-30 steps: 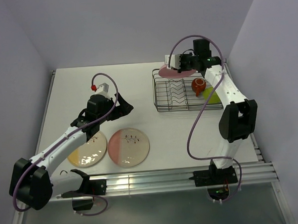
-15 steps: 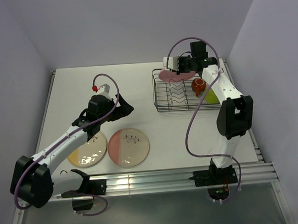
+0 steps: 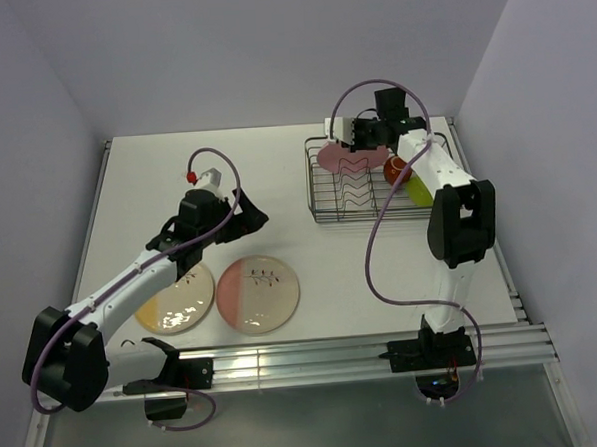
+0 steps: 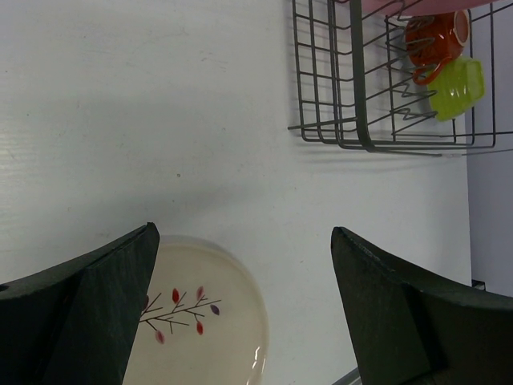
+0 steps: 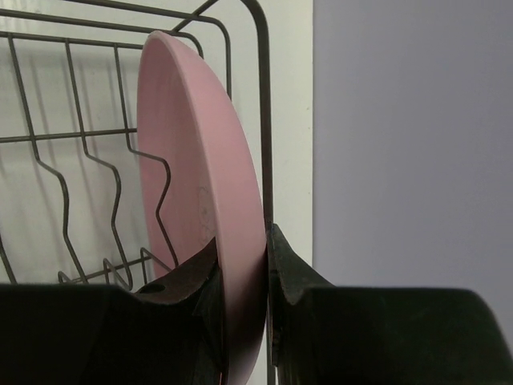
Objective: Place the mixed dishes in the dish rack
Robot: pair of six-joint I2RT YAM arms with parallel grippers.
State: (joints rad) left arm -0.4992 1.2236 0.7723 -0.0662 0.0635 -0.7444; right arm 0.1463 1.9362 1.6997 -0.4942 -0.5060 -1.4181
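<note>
A white bench (image 3: 175,160) sits in a corner of pale lilac walls.

From above, the rack (image 3: 358,218) stands at the far right. The right claw (image 3: 359,142) hangs over its far left corner, clamped on the pink plate (image 3: 337,159), which stands on edge inside the rack, below and to the left of the claw. To the claw's right, also in the rack, lie the cup (image 3: 396,168) and, nearer the arm bases, the green bowl (image 3: 418,189). The left claw (image 3: 246,214) hovers spread wide, gripping nothing. Nearer the bases than that claw, two plates lie flat on the bench just beside each other: the pink-and-cream plate (image 3: 257,293) almost straight below it and the yellow-and-cream plate (image 3: 177,300) to its left.

The left wrist view confirms the left claw (image 4: 243,241) is wide apart and empty. Under its gap lies a cream plate face (image 4: 208,321) with a red-leaf sprig; which of the two plates, I cannot tell. Ahead and to the right is the rack (image 4: 361,144), with the cup (image 4: 433,40) on its side touching the green bowl (image 4: 457,84), a contact the overhead view leaves unclear.

The right wrist view alone shows the grip: the right claw (image 5: 243,245) pinches the pink plate (image 5: 192,176) by its rim. The plate is nearly upright, leaning slightly, between the rack's corner wire (image 5: 260,80) and a wavy divider (image 5: 112,184).
</note>
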